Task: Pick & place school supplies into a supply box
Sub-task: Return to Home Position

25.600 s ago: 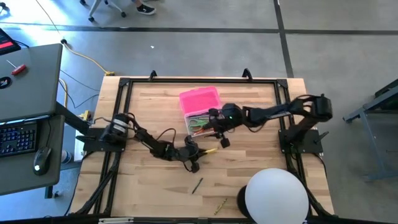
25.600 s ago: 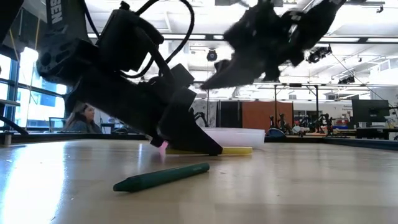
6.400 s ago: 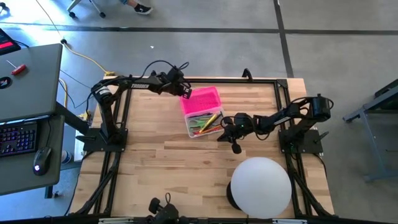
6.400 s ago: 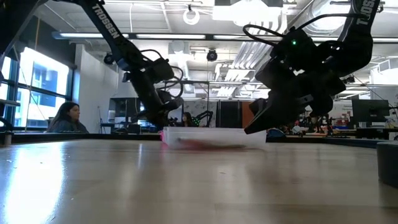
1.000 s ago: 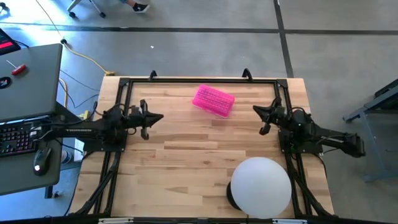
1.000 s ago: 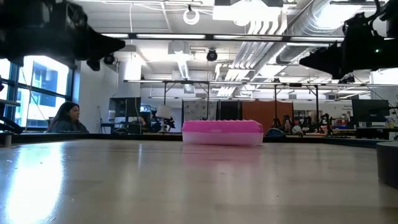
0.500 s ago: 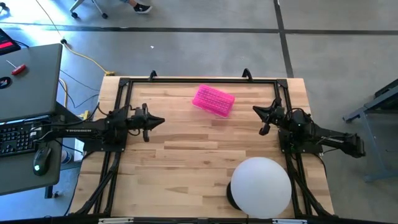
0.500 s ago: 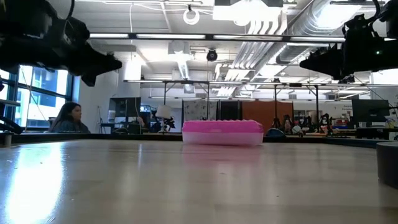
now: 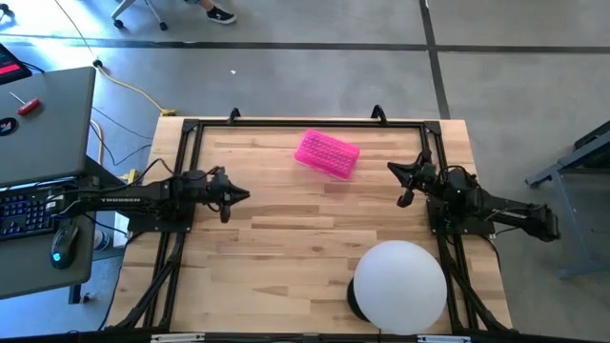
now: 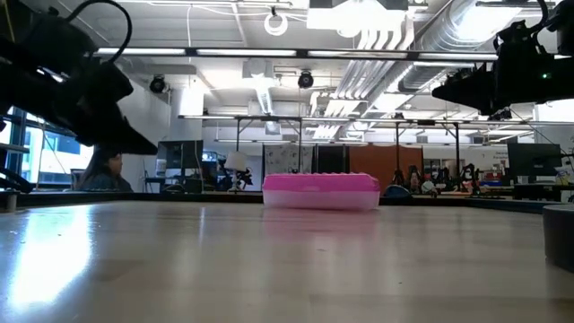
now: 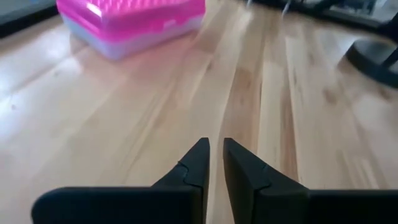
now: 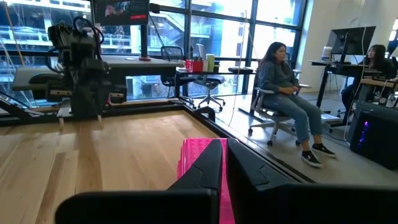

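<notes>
The supply box (image 9: 327, 154), clear with its pink lid closed on it, rests flat on the wood at the far middle of the table; it also shows in the low view (image 10: 321, 190) and the left wrist view (image 11: 130, 22). No school supplies show anywhere. My left gripper (image 9: 243, 195) hovers at the table's left side, tipped downward, its fingers (image 11: 216, 155) a narrow gap apart over bare wood. My right gripper (image 9: 396, 178) waits shut at the table's right side, raised, pointing toward the box (image 12: 199, 168).
A large white dome (image 9: 400, 286) stands at the near right of the table. A black frame (image 9: 305, 122) runs along the table's edges. Bare wood lies between the two grippers. People sit in the room beyond the table (image 12: 283, 87).
My left gripper has tipped from roughly level to pointing down and has sunk toward the table, shifting slightly toward the near edge. The right arm and the box have stayed still over this last moment.
</notes>
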Robot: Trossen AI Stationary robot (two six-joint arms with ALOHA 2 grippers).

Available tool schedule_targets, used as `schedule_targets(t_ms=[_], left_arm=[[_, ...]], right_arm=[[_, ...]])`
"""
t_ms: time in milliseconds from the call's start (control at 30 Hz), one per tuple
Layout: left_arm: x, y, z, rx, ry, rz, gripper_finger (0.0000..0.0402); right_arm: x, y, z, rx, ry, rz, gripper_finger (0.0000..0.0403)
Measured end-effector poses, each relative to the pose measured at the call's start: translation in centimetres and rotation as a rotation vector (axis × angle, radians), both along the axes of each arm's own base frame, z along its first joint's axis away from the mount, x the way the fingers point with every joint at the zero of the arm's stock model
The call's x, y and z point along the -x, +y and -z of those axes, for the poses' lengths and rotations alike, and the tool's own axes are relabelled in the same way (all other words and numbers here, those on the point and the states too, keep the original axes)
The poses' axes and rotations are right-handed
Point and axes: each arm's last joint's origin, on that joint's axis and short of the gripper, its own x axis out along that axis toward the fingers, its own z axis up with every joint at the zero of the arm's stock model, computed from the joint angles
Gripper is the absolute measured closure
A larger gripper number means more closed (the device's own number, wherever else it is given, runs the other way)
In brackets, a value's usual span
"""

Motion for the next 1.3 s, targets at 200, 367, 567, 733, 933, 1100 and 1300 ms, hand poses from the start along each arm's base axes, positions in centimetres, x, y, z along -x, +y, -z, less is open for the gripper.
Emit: schedule_targets(t_ms=[200, 367, 567, 733, 933, 1100, 1300], left_arm=[[0.2, 0.0, 0.4, 0.010, 0.047, 0.000, 0.0329], [0.3, -0.1, 0.2, 0.004, 0.035, 0.001, 0.0328], [0.8, -0.2, -0.6, -0.022, -0.048, -0.020, 0.0328], [1.4, -0.4, -1.9, -0.047, -0.184, -0.018, 0.0328], [2.4, -0.6, -3.3, -0.076, -0.350, -0.021, 0.0328], [2.5, -0.6, -3.7, -0.085, -0.405, -0.021, 0.0328], [2.4, -1.2, -3.5, -0.070, -0.386, 0.041, 0.0328]], right_arm=[[0.0, 0.0, 0.0, 0.000, 0.000, 0.000, 0.0402], [0.0, 0.0, 0.0, 0.000, 0.000, 0.000, 0.0402], [0.0, 0.0, 0.0, 0.000, 0.001, 0.000, 0.0402], [0.0, 0.0, 0.0, 0.000, 0.001, 0.000, 0.0402], [0.0, 0.0, 0.0, 0.000, 0.001, 0.000, 0.0402], [0.0, 0.0, 0.0, 0.000, 0.001, 0.000, 0.0402], [0.0, 0.0, 0.0, 0.000, 0.001, 0.000, 0.0402]])
